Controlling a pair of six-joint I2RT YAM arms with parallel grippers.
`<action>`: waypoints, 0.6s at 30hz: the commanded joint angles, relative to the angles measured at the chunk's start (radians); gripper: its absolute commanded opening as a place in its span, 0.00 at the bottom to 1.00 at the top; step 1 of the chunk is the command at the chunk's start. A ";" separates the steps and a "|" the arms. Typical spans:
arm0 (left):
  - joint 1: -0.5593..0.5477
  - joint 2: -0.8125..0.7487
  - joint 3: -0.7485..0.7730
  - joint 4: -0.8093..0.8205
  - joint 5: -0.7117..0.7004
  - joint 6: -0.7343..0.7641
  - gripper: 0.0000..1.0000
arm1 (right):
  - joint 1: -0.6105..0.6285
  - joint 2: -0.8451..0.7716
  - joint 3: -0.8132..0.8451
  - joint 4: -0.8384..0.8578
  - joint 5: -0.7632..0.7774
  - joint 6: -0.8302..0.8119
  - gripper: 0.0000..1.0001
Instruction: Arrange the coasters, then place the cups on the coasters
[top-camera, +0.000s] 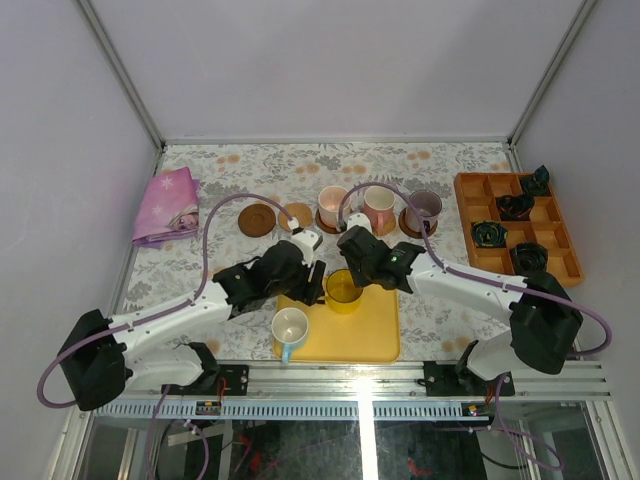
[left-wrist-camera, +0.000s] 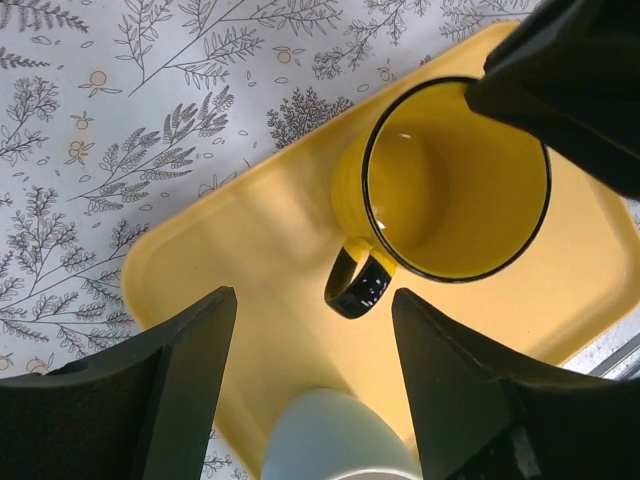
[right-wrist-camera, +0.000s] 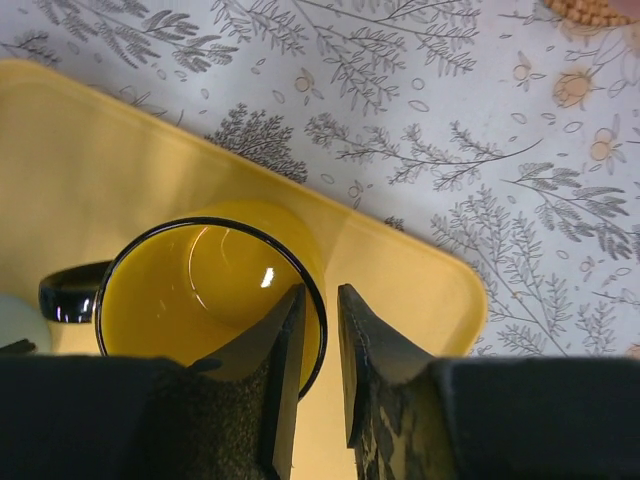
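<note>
A yellow cup (top-camera: 343, 288) (left-wrist-camera: 455, 180) (right-wrist-camera: 200, 290) with a black rim and handle stands on the yellow tray (top-camera: 372, 338). My right gripper (top-camera: 352, 272) (right-wrist-camera: 320, 292) straddles its rim, one finger inside and one outside. The jaws are narrow, with a slim gap on each side of the wall. My left gripper (top-camera: 306, 284) (left-wrist-camera: 312, 300) hangs open over the tray, by the yellow cup's handle, behind a white cup (top-camera: 290, 326) (left-wrist-camera: 340, 440) with a blue handle. Behind the tray, two pink cups (top-camera: 332, 205) (top-camera: 378, 208) and a grey-purple cup (top-camera: 424, 210) sit on coasters. A dark coaster (top-camera: 257, 220) and a tan coaster (top-camera: 297, 215) lie bare.
An orange compartment tray (top-camera: 470, 190) holding small black objects stands at the right. A pink cloth (top-camera: 165, 205) lies at the back left. The two arms crowd together over the yellow tray's far edge.
</note>
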 joint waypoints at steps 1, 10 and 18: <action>-0.015 0.019 0.031 0.004 0.048 0.039 0.63 | 0.007 0.014 0.057 -0.021 0.121 -0.041 0.26; -0.033 0.017 0.014 0.054 0.126 0.071 0.63 | 0.007 -0.006 0.065 -0.027 0.148 -0.048 0.27; -0.048 0.031 -0.027 0.156 0.186 0.148 0.64 | 0.007 -0.160 0.029 0.000 0.128 -0.026 0.36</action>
